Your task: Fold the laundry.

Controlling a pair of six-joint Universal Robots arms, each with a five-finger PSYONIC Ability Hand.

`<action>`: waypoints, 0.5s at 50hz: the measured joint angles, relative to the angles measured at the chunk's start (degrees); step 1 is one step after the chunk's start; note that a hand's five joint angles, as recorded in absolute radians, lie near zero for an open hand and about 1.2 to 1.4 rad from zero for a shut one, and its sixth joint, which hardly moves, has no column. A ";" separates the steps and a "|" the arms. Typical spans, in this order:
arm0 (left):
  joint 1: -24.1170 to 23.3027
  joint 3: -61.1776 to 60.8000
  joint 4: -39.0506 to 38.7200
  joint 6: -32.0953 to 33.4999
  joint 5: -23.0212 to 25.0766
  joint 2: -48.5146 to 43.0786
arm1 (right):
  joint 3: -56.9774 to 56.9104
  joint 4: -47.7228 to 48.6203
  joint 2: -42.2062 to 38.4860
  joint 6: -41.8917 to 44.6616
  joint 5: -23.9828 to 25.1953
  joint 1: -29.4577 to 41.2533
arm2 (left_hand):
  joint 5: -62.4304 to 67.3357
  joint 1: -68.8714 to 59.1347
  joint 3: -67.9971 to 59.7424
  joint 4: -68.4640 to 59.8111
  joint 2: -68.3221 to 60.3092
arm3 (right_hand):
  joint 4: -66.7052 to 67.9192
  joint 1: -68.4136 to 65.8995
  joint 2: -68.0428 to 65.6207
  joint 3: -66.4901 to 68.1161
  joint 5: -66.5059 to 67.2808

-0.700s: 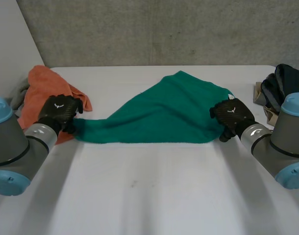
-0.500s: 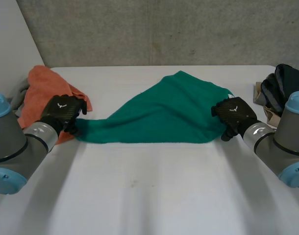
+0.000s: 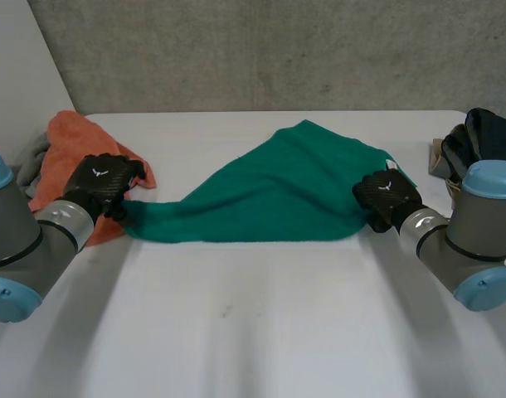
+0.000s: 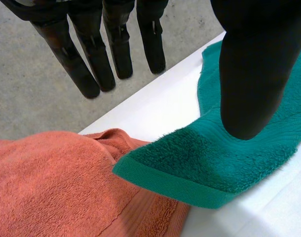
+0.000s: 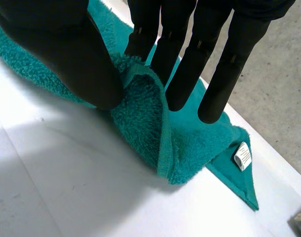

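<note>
A green towel [image 3: 278,191] lies stretched in a long band across the white table [image 3: 253,332], bunched up toward its far right side. My left hand [image 3: 102,182] is at its left corner. In the left wrist view the thumb [image 4: 254,74] rests on that corner of the green towel [image 4: 205,163], while the fingers [image 4: 116,49] stand straight and apart from it. My right hand [image 3: 386,195] is at the towel's right end. There its thumb [image 5: 66,49] and fingers [image 5: 185,69] pinch a raised fold of the green towel [image 5: 140,118].
An orange towel [image 3: 70,149] lies crumpled at the far left, partly under the green corner, with a grey cloth [image 3: 33,157] beside it. A pile of dark clothes [image 3: 485,137] sits at the right edge. A white label [image 5: 243,156] shows on the green towel's right corner.
My left hand has shifted slightly away from me at the left corner. My right hand has moved a little inward with its fold. The towel lies much as before.
</note>
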State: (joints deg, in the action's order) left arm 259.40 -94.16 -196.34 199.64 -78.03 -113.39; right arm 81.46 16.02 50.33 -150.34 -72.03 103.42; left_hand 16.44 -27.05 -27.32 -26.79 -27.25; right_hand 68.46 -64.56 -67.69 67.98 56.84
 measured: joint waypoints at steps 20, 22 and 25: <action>-6.09 -7.36 7.63 1.79 -5.32 8.36 | -1.96 -7.38 20.60 -14.91 -8.48 10.35 | -13.26 14.01 14.00 14.40 14.48 | 0.05 0.00 0.00 0.05 0.59; -7.31 -7.99 8.27 1.52 -6.19 9.21 | -3.65 -9.34 21.72 -16.70 -9.66 11.67 | -13.26 14.00 14.00 14.41 14.48 | 0.06 0.00 0.00 0.11 0.59; -9.56 -8.40 8.64 0.87 -7.44 9.89 | -6.73 -13.03 23.68 -19.45 -11.07 14.00 | -13.26 14.01 14.01 14.51 14.48 | 0.06 0.00 0.00 0.26 0.59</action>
State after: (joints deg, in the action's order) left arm 249.84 -102.56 -187.70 200.51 -85.48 -103.49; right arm 74.73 2.99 74.01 -169.80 -83.09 117.43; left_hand 3.18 -13.04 -13.31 -12.29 -12.77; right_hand 68.52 -64.56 -67.68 68.24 57.43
